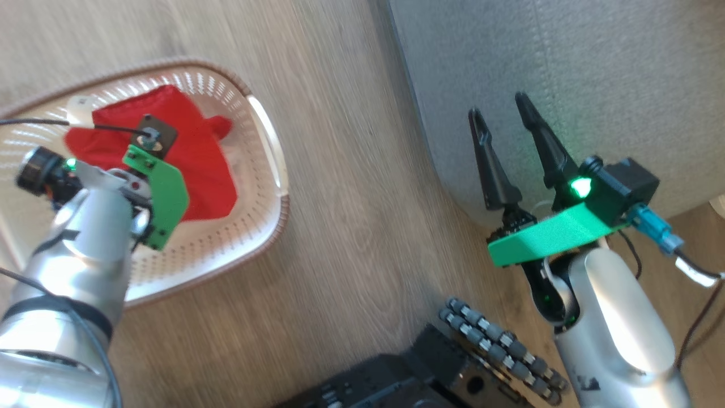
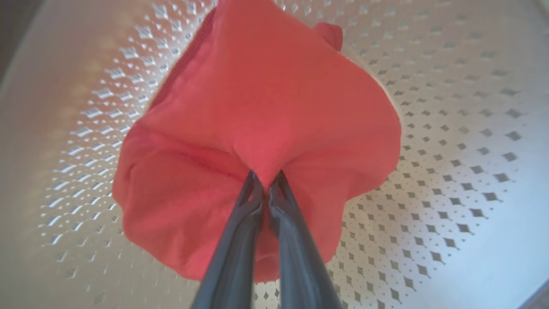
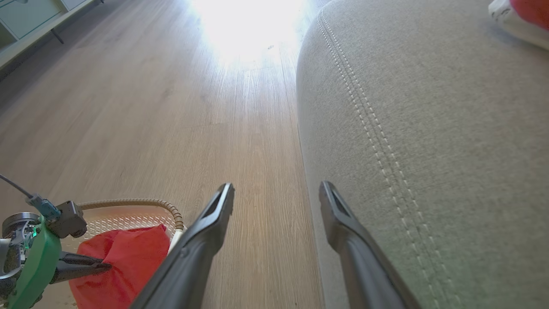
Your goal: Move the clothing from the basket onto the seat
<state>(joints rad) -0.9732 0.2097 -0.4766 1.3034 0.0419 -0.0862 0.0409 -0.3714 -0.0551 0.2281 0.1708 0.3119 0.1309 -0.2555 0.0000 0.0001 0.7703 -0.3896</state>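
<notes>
Left gripper (image 2: 266, 180): jaws clenched on a pinched fold of the red garment (image 2: 257, 107), which bulges around and beyond the fingertips, within the basket (image 2: 450, 128) | Right gripper (image 3: 276, 191): jaws released, nothing between them; one finger over the wooden floor (image 3: 193, 107), the other over the seat (image 3: 429, 128) edge | Second red garment (image 3: 529, 10): on the seat, far beyond the right jaws.

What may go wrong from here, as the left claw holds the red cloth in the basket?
The left claw pinches only a small fold of the red garment; it may slip out. The loose cloth may catch the rim of the basket. The open right claw beside the seat may block the way.
</notes>
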